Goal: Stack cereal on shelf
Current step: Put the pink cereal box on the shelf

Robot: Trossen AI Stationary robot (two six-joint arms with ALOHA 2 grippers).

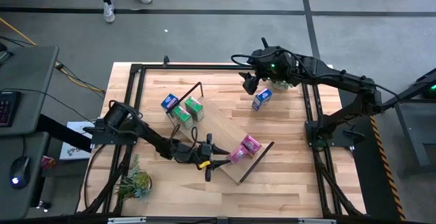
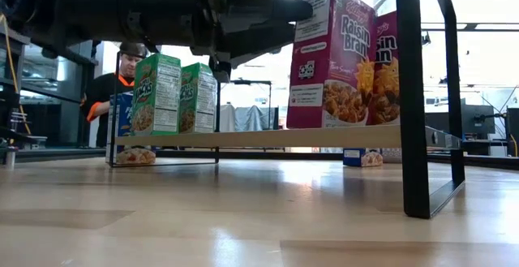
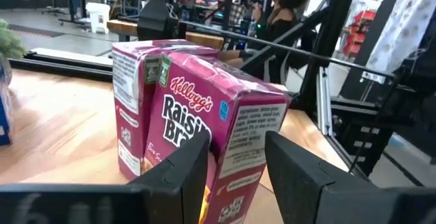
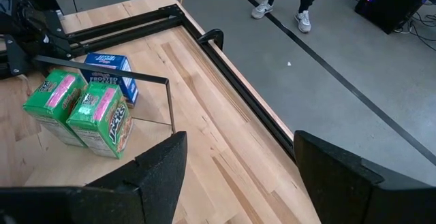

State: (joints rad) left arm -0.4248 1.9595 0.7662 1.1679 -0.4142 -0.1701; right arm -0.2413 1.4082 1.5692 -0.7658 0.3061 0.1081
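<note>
On the shelf [image 1: 216, 125], which lies slantwise across the middle of the desk [image 1: 286, 176], four of the cereal boxes stand upright. The two pink boxes [image 1: 245, 148] are side by side, touching, at the shelf end nearest the left gripper [image 1: 216, 161]. The two green boxes [image 1: 188, 111] stand together at the far end of the shelf, beside the dark rod frame there.

The left gripper reaches in from the edge of the shelf by the pink boxes. In the left wrist view its jaws stand apart, a moderate gap between them, and the nearer pink box [image 3: 211, 139] sits straight ahead of that gap, its lower corner just between the fingers [image 3: 184, 169]. Whether either finger touches the cardboard cannot be told.

One blue box [image 1: 169, 102] stands on the desk just beside the green-box end of the shelf; in the low view it shows below board level. The other blue box [image 1: 261, 99] stands on the desk well apart from the shelf, just beside the right gripper [image 1: 251, 82]. That gripper hangs above the desk with its jaws wide and nothing between them; its wrist view looks toward the green boxes [image 4: 78, 112] and the blue box [image 4: 109, 71] behind them.

A small green plant [image 1: 135, 182] lies on the desk, on the left arm's side of the shelf.
</note>
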